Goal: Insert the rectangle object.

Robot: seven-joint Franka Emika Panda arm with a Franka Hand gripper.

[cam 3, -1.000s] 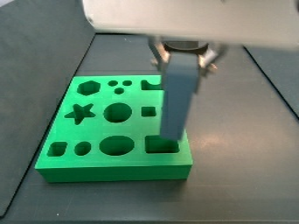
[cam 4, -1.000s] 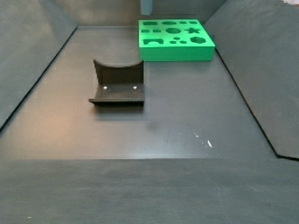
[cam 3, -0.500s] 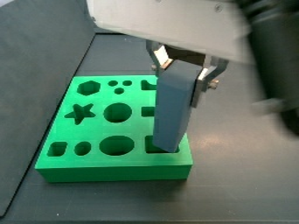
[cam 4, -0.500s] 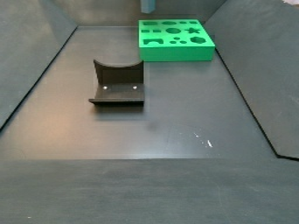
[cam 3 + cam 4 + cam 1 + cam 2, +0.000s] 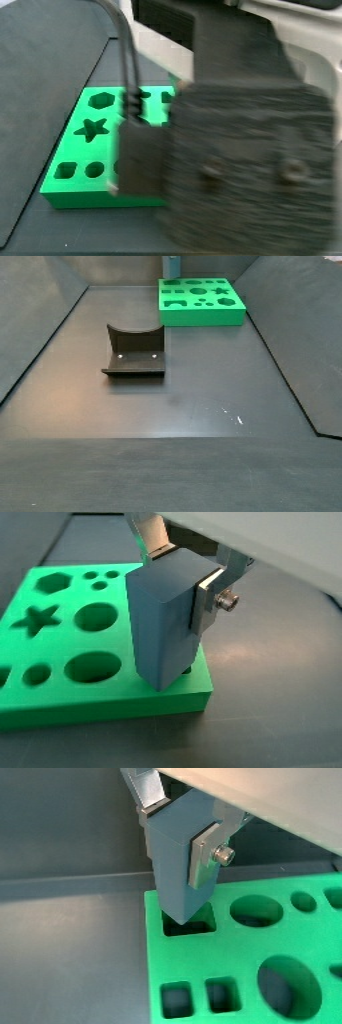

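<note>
My gripper [image 5: 175, 596] is shut on the rectangle object [image 5: 160, 637], a slate-blue bar held upright between the silver fingers [image 5: 211, 600]. In the wrist views the bar stands over a corner of the green board [image 5: 60, 707]. Its lower end sits at the mouth of a rectangular hole [image 5: 190, 925] near the board's edge [image 5: 154, 963]; I cannot tell how deep it is. The gripper [image 5: 178, 848] grips the bar [image 5: 170, 873] near its upper end. In a side view the board [image 5: 83, 140] is half hidden by a blurred dark part of the arm [image 5: 247, 150]. The bar does not show there.
The board has star, hexagon, round and square holes [image 5: 94, 615]. In a side view the board [image 5: 201, 301] lies at the far end of the dark floor and the fixture [image 5: 134, 351] stands nearer the middle. The gripper is out of that view.
The arm has swung in front of one side camera and now hides the bar and gripper there. The bar has moved down a little in the side view with the fixture.
</note>
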